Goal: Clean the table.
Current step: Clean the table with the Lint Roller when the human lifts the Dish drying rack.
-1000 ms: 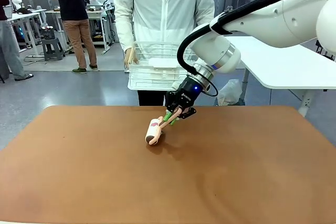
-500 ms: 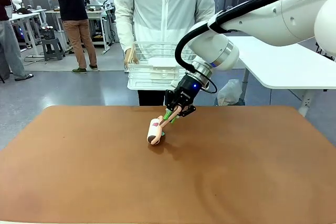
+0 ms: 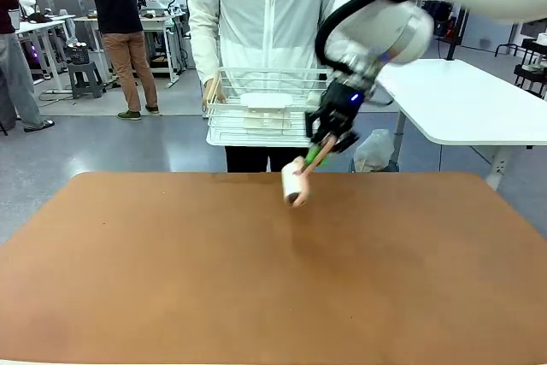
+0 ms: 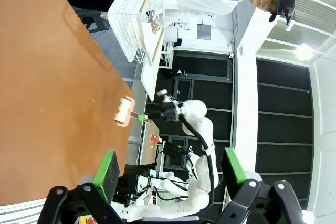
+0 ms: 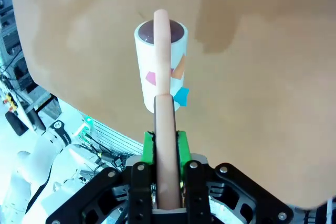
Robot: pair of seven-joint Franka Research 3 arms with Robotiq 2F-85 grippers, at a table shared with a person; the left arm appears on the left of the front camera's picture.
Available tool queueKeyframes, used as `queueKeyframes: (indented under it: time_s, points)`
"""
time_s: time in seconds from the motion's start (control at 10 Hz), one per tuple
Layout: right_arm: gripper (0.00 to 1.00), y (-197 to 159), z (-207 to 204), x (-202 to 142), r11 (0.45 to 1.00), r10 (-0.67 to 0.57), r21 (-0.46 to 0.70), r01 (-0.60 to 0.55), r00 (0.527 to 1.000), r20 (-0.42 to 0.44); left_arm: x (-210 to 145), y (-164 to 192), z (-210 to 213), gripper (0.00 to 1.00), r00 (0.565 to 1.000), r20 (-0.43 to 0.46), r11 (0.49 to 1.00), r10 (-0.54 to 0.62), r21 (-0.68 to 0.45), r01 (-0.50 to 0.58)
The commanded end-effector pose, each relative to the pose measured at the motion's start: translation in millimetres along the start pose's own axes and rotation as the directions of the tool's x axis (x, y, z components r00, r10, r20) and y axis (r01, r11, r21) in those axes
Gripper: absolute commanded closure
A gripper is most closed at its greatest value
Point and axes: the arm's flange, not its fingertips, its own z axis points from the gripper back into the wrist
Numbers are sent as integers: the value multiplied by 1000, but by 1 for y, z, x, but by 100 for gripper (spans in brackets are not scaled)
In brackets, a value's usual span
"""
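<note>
My right gripper is shut on the pink handle of a lint roller, whose white roll hangs above the far edge of the reddish-brown table. In the right wrist view the gripper clamps the handle, and the lint roller carries small coloured paper scraps stuck to its roll. The left wrist view shows my left gripper open with nothing between its green pads, off the table's side, with the lint roller far off.
A person in a white jacket stands at the far side holding a white wire basket just beyond the table edge. A white-topped table stands at the back right. Other people work farther off at the left.
My right gripper has lifted the lint roller off the table and carried it right and toward the far edge, near the basket.
</note>
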Motion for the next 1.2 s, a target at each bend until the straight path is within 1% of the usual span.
queueKeyframes:
  time_s: [0.0, 0.1, 0.2, 0.5, 0.6, 0.8, 0.9, 1.0, 1.1]
  points:
    - [79, -19, 26, -62, 994, -58, -93, 60, 998, 30, 0, -1, 4, 0, 1000, -8, 1000, -8, -17, 8]
    - [79, -31, 42, -84, 983, -74, -166, 84, 995, 66, 0, -1, 4, 0, 1000, -8, 1000, -8, -17, 8]
    - [79, -42, 63, -110, 970, -90, -220, 104, 993, 71, 0, -1, 4, 0, 1000, -8, 1000, -8, -17, 8]
    - [79, -77, 93, -163, 951, -124, -266, 159, 982, 144, 0, -1, 4, 0, 1000, -8, 1000, -8, -17, 8]
    - [79, -86, 94, -170, 947, -121, -280, 157, 982, 142, 0, -1, 4, 0, 1000, -8, 1000, -8, -17, 8]
    - [79, -104, 92, -177, 940, -90, -309, 141, 981, 173, 0, -1, 4, 0, 1000, -8, 1000, -8, -17, 8]
    - [79, -111, 85, -172, 954, -60, -282, 106, 984, 165, 0, -1, 4, 0, 1000, -8, 1000, -8, -17, 8]
    - [79, -100, 100, -174, 944, -126, -287, 162, 982, 141, 0, -1, 4, 0, 1000, -8, 1000, -8, -17, 8]
    - [79, -100, 100, -174, 944, -126, -287, 162, 982, 141, 0, -1, 4, 0, 1000, -8, 1000, -8, -17, 8]
